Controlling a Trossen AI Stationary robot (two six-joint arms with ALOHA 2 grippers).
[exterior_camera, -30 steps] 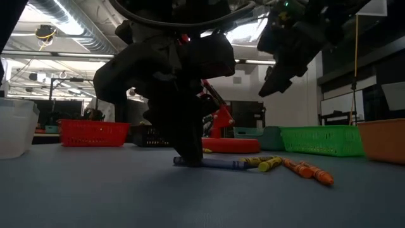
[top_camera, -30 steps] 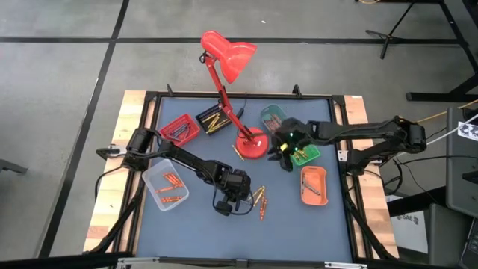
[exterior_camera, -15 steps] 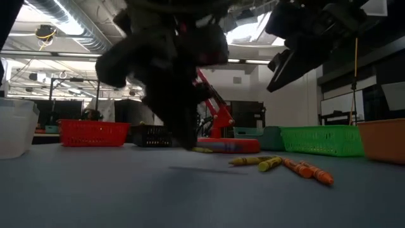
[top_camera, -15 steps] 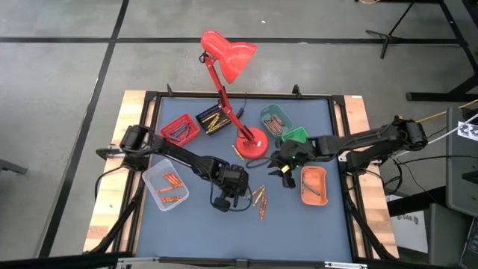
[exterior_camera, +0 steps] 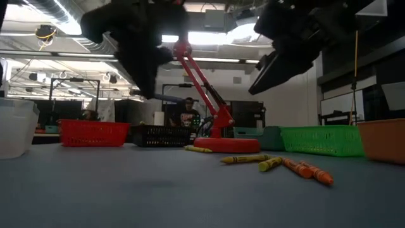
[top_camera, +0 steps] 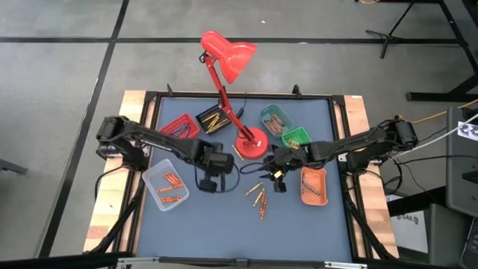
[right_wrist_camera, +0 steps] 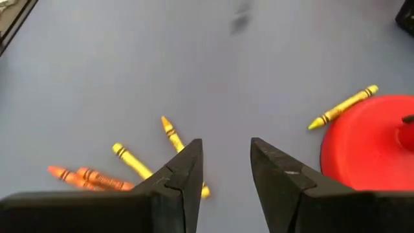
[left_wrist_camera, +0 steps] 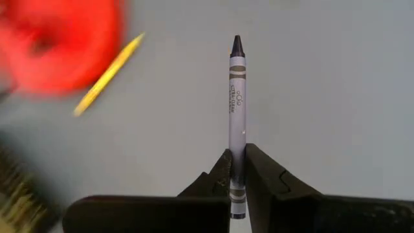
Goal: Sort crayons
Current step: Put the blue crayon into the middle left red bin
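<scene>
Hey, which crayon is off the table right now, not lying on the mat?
The blue-grey crayon, pinched at its lower end by the left tool and lifted clear. The others, like the loose yellow and orange crayons near the lamp base, lie flat on the mat.

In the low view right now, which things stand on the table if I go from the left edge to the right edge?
Clear tray → red basket → black basket → red lamp base → teal tray → green basket → orange tray.
</scene>
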